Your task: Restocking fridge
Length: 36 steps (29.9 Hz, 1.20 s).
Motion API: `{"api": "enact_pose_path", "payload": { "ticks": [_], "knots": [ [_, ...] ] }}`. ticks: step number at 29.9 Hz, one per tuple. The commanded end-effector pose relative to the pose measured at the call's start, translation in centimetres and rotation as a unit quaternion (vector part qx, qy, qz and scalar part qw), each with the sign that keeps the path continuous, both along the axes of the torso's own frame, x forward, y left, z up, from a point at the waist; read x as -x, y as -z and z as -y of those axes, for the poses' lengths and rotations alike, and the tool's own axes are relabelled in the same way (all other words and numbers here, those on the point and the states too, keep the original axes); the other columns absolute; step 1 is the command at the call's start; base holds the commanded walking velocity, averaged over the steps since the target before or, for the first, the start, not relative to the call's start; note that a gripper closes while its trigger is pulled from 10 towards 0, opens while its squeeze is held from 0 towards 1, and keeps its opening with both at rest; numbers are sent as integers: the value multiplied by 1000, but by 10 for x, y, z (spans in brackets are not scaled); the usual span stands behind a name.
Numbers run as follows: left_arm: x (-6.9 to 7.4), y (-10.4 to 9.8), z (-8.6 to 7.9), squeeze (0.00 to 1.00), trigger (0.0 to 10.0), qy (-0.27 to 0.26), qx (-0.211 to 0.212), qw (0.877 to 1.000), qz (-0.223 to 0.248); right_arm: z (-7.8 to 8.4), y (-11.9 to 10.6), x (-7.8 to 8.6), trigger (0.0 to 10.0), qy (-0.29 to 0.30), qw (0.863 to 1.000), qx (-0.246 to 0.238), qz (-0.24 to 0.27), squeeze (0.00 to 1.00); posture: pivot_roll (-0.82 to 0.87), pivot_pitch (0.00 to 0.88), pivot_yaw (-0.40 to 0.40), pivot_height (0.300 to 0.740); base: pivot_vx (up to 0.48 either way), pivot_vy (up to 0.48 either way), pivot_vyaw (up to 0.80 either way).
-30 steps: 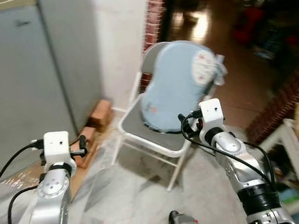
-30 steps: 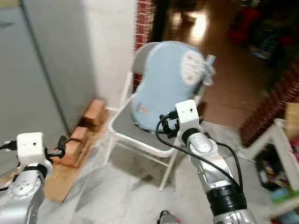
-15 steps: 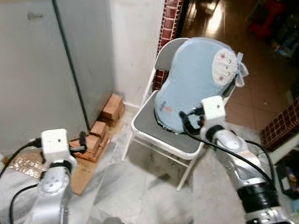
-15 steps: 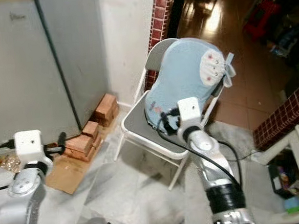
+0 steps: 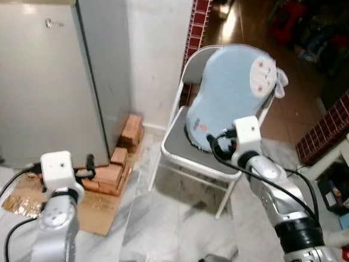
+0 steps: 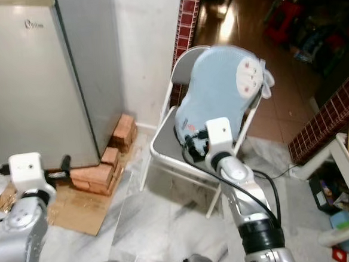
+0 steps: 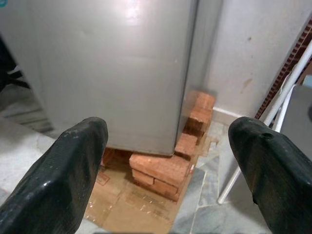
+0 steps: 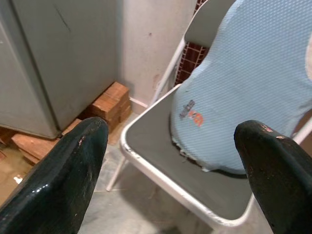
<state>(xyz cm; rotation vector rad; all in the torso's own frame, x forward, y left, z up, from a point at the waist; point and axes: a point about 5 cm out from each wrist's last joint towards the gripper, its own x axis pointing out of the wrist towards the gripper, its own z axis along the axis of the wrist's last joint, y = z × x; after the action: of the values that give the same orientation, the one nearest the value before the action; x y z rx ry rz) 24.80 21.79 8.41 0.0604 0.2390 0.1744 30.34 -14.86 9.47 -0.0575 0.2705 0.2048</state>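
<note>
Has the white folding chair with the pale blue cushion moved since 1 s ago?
No. The white folding chair sits in the same spot beside the stacked red bricks and red tiled wall edge; the whole picture shifted because the camera moved.

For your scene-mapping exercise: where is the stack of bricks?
In the left eye view, the bricks lie on the floor at the fridge's right corner, left of the folding chair.
</note>
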Motion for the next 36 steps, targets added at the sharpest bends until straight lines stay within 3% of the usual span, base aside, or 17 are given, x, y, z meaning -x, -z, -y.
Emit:
{"api": "enact_pose_path", "payload": {
  "ticks": [1, 10, 14, 21, 36],
  "knots": [
    [-2, -2, 9, 0, 10000, 14, 8, 1000, 7, 9, 0, 1, 10000, 14, 1000, 3, -2, 0, 67, 51, -90, 740, 0, 480, 0],
    [-2, -3, 9, 0, 10000, 20, 5, 1000, 15, 7, 0, 1, 10000, 15, 1000, -7, 1, 0, 71, 47, -91, 740, 0, 480, 0],
    [3, -7, 8, 0, 10000, 29, -18, 999, 37, 10, -6, 3, 10000, 39, 998, -40, 26, 0, 70, 45, -92, 740, 0, 480, 0],
    [12, -8, 10, 0, 10000, 33, -21, 998, 47, 13, -8, 12, 10000, 66, 995, -45, 51, 0, 68, 46, -91, 740, 0, 480, 0],
    [6, -20, 11, 0, 10000, 37, -17, 996, 73, 13, -12, 10, 10000, 84, 994, -47, 59, 0, 53, 96, -70, 740, 0, 480, -64]
  ]
}}
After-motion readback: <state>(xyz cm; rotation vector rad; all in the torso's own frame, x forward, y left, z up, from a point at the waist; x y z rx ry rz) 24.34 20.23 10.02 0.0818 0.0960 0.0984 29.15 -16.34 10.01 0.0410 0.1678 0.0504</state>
